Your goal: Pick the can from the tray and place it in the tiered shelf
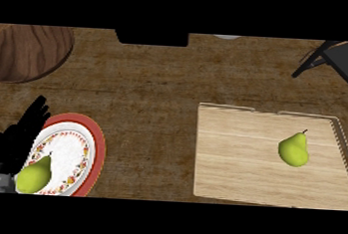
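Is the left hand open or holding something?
Open: the left hand rests at the view's left edge, fingers straight and spread, beside the plate.

No legible text, label, brand, number or sign was observed anywhere in the head view. The plate [87, 134] carried only a coloured ornamental band inside its red rim, with no characters. The wooden tray [233, 162] showed plain grain and no marking. Both pears [294, 149] were unmarked.
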You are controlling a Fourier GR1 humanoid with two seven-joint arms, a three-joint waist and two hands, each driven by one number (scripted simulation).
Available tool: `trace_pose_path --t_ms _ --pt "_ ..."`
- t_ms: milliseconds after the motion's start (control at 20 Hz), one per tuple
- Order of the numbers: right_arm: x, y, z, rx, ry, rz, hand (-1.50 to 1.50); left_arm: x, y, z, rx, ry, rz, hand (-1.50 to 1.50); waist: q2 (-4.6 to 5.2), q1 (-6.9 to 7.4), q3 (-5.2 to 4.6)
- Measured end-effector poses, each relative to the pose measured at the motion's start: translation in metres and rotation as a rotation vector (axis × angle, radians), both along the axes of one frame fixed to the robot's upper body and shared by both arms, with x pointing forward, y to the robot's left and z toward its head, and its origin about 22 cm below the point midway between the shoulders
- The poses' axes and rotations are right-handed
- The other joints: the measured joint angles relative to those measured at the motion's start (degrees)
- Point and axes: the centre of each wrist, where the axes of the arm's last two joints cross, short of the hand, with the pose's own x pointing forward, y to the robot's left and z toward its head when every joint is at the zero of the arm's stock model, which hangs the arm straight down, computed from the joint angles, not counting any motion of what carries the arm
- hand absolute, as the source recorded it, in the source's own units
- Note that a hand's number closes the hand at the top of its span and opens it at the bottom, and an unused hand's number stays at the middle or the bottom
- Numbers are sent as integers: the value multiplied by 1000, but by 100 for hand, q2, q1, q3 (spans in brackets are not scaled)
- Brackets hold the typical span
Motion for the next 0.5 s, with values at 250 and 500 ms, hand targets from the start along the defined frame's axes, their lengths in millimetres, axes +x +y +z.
trace_pose_path --t_ms 250,500 --pt "11 -27 -3 -12 56 -73 150 1 4 1 2 -3 -4 0 10 13 2" --pt "18 -55 -4 -22 103 -133 150 -1 -4 -1 2 -6 -10 0 14 21 3"
